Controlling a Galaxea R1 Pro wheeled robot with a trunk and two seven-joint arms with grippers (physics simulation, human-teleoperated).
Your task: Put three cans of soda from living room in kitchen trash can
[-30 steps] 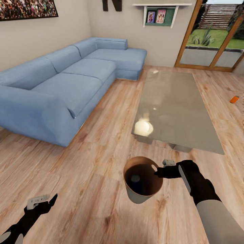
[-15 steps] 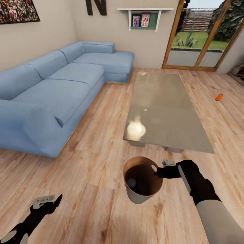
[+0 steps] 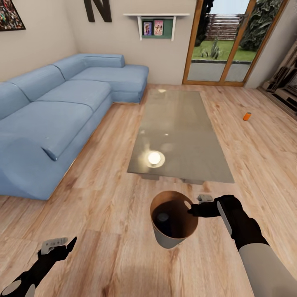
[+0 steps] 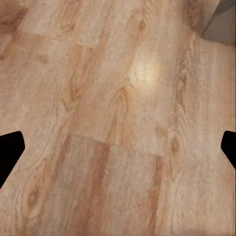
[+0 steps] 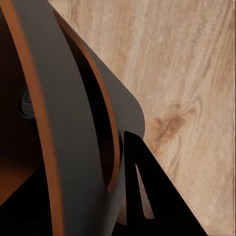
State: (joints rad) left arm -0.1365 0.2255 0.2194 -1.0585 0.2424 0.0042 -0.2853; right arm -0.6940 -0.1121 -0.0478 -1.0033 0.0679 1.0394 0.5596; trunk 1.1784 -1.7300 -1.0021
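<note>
Head view: the right gripper [image 3: 190,211] grips the rim of the tash can [image 3: 167,239] at its right side, its fingers closed on the rim, and holds the bin in front of the robot, above the plank floor [image 3: 103,198]. The bin is grey outside and tan-brown inside, and a can [image 3: 163,217] with a silvery top lies in its dark bottom. An orange can of soda [image 3: 247,116] stands on the floor, well apart from the bin, off the far right corner of the grey low bench [image 3: 181,132]. The bench top is glossy, with a bright light reflection near its near left corner. A light blue corner sofa [image 3: 62,111] runs along the bench's left side, with a black N [image 3: 97,10] on the wall behind it. The left gripper [image 3: 62,245] hangs low at the lower left over bare floor, holding nothing.

Left wrist view: two black fingertips [image 4: 10,152] sit wide apart at opposite edges, with only wood planks [image 4: 118,123] between them; the fingers are fully spread and empty.

Right wrist view: the bin wall and its orange-brown rim [image 5: 105,128] are pressed right against a black finger [image 5: 147,191], with wood floor [image 5: 191,69] beyond. A silvery can top [image 5: 25,101] glints inside the bin.
</note>
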